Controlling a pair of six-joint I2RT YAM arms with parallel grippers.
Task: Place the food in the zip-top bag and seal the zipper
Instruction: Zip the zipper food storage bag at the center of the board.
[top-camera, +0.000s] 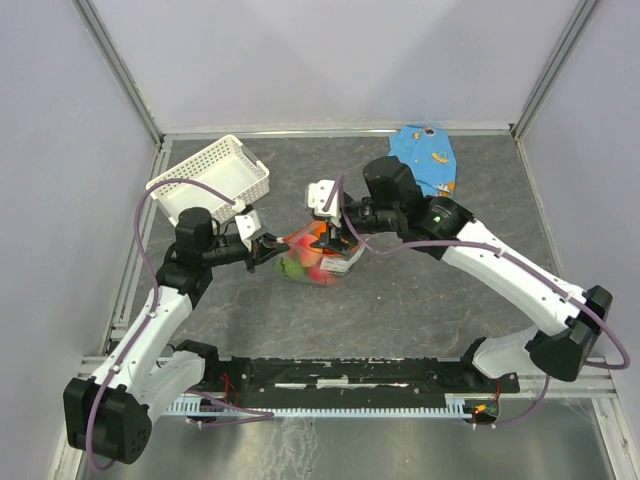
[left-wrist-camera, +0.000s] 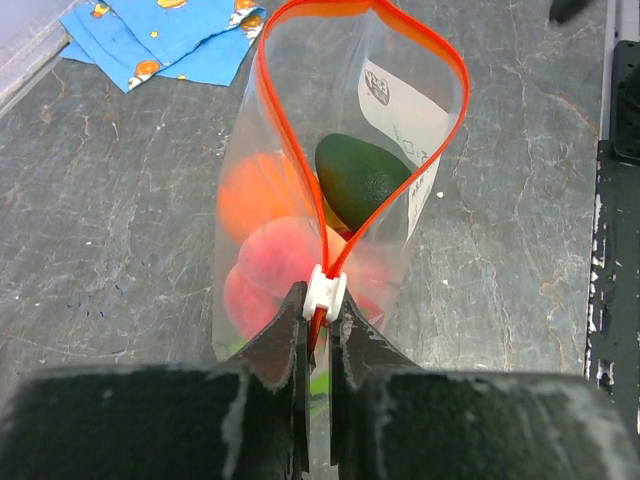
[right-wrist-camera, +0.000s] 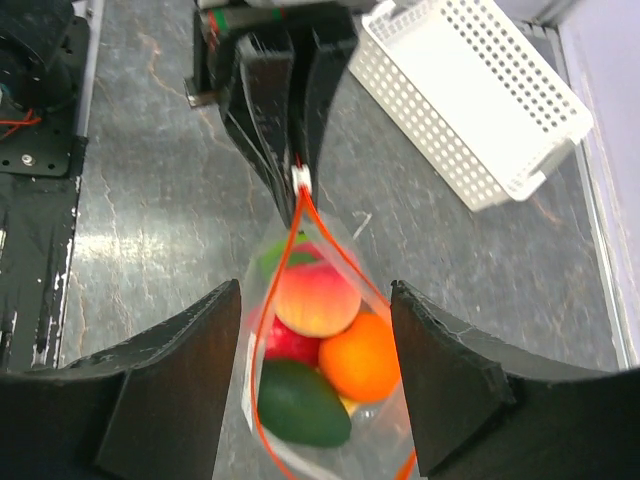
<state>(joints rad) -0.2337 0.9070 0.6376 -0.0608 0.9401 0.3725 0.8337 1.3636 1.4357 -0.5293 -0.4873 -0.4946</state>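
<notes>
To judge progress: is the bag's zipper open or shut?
Open: the zipper spreads in a wide loop; the left gripper pinches the white slider at one end.

Bright, even light from above; shadows soft and faint. White glare patch on the table (right-wrist-camera: 130, 245) in the right wrist view. Left gripper (left-wrist-camera: 318, 305) and right gripper (right-wrist-camera: 315, 295) loom close, dark and blurred.

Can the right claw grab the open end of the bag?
Probably yes. The right claw is open, the bag's open end lies between its fingers, and nothing looks to be in the way.
</notes>
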